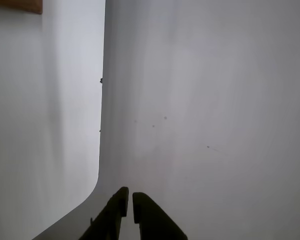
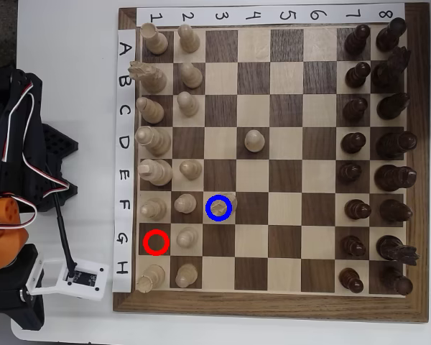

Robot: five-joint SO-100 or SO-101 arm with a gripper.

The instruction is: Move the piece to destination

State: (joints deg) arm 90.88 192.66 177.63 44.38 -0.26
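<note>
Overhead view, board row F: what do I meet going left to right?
F label → pale tall piece → pale pawn → pale knight inside the blue ring → dark pawn → dark tall piece.

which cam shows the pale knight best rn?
Overhead view. It shows the pale knight standing on the light square inside the blue ring, with the red ring square empty. The wrist view shows none of it: only the white table's edge with grey beyond it, a corner of the wooden board and the gripper tips, close together with a narrow gap.
</note>
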